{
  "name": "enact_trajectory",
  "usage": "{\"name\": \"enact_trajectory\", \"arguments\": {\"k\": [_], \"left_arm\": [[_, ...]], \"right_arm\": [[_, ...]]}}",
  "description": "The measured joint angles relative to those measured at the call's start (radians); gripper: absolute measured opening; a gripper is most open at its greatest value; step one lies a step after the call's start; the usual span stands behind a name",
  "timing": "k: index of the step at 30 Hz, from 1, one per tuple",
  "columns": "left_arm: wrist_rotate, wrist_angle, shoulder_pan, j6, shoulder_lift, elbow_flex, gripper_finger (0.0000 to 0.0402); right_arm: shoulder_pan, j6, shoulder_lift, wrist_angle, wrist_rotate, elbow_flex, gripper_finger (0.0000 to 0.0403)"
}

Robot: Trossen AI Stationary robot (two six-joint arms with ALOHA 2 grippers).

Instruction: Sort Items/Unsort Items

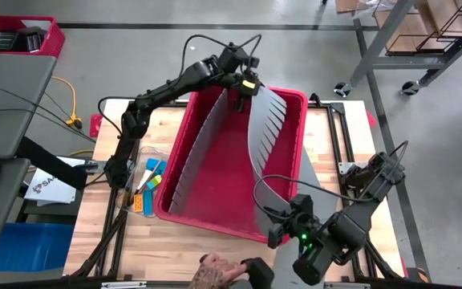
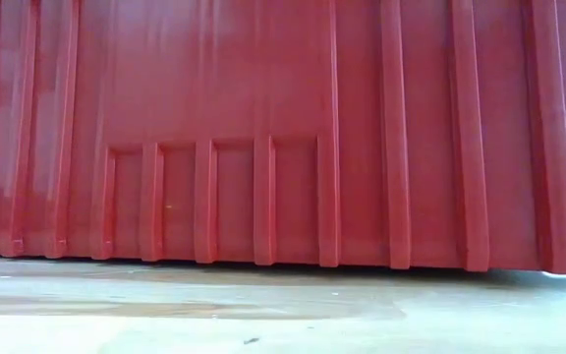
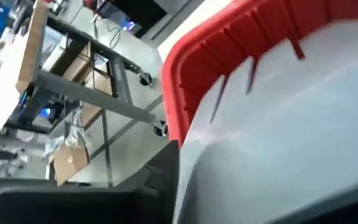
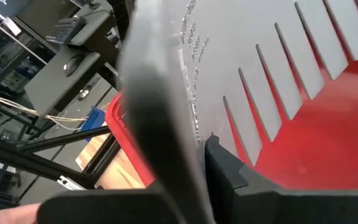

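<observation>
A curved grey slotted divider (image 1: 267,128) stands on edge in the red bin (image 1: 295,104). My left gripper (image 1: 245,90) is at its far end, over the bin's far wall. My right gripper (image 1: 277,215) is shut on its near end, by the bin's near wall. A second, straight grey divider (image 1: 195,152) stands in the bin's left half. Small blue and yellow items (image 1: 149,178) and an orange one (image 1: 139,202) lie on the table left of the bin. The low view shows only the bin's ribbed wall (image 2: 283,128). My right gripper pinches the curved divider's near end (image 4: 188,155) between its two fingers (image 4: 241,180), one on each face of the sheet. It comes slanting from the table's near right side. The divider stands on edge, bowed along its length, slotted edge downward.
A person's hand (image 1: 215,273) rests at the table's near edge beside a dark object (image 1: 257,269). Bare wooden table shows left of the bin and along the near edge. Shelving and a red crate (image 1: 22,36) stand beyond the table.
</observation>
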Motion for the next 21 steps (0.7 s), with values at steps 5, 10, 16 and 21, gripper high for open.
{"name": "enact_trajectory", "arguments": {"k": [5, 10, 16, 21], "left_arm": [[-0.077, -0.057, -0.001, -0.052, 0.000, 0.025, 0.0166], [-0.221, -0.243, -0.002, 0.006, 0.000, 0.073, 0.0213], [-0.264, -0.328, 0.000, 0.073, -0.038, 0.079, 0.0217], [-0.215, -0.099, -0.019, 0.064, -0.063, 0.086, 0.0212]], "right_arm": [[0.000, 0.000, 0.000, -0.002, -0.002, 0.000, 0.0000], [0.000, 0.005, 0.000, -0.015, -0.004, 0.000, 0.0001], [0.002, 0.114, 0.002, -0.123, -0.036, 0.000, 0.0001], [0.004, 0.192, 0.006, -0.182, -0.106, 0.001, 0.0001]]}}
